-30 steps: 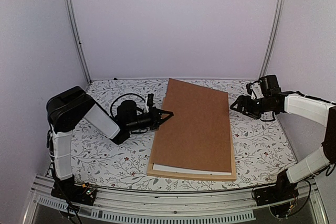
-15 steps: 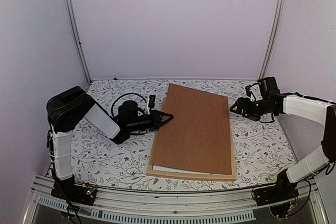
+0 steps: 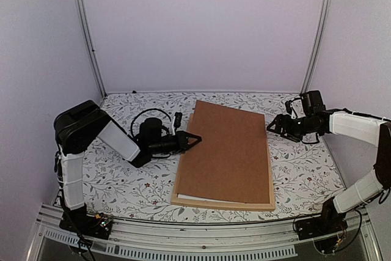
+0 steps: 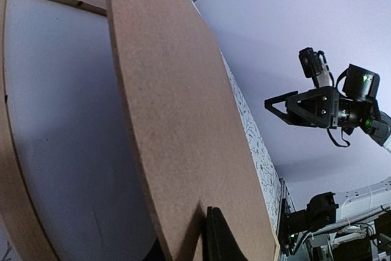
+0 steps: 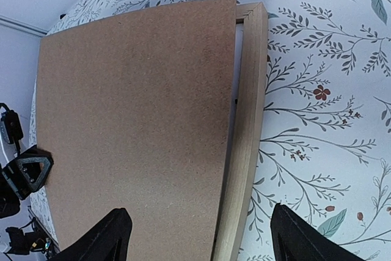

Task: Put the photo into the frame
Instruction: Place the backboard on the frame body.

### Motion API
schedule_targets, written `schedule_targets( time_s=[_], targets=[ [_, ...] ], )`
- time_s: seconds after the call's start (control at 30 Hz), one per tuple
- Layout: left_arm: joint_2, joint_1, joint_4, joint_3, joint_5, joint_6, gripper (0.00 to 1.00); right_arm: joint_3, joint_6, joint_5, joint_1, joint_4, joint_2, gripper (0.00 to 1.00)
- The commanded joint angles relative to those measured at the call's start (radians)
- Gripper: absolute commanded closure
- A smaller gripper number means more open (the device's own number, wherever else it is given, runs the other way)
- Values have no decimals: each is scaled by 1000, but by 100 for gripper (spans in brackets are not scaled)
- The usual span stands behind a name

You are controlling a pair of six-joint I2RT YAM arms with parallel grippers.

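The brown backing board [image 3: 226, 151] has sunk lower at its far end since a second ago, and the left hand [image 3: 195, 139] has dropped with it. The frame [image 3: 221, 205] lies flat on the floral desk [image 3: 122, 181]. The photo [image 3: 204, 197] rests inside it, white back up, beneath the board. The left hand's fingers straddle the board's raised left edge; I cannot tell whether they clamp it. Farther right, the right hand [image 3: 273, 124] hovers with fingers apart, holding nothing.

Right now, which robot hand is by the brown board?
The left gripper: its tips sit at the board's left edge. The right gripper hangs open, apart from it.
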Motion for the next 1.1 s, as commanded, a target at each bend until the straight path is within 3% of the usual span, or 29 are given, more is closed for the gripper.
schedule_targets(
  time_s=[0.0, 0.37, 0.67, 1.07],
  targets=[
    [-16, -24, -132, 19, 2, 167, 87, -25, 11, -53, -2, 35, 0, 18],
    [-21, -23, -238, 81, -9, 251, 81, -25, 33, -59, 20, 82, 25, 17],
    [-51, -24, -225, 51, -49, 279, 92, 113, -33, -10, 7, 130, 176, 17],
    [-72, -26, -219, 34, -68, 293, 96, 321, -99, -144, -60, 212, 440, 20]
  ],
)
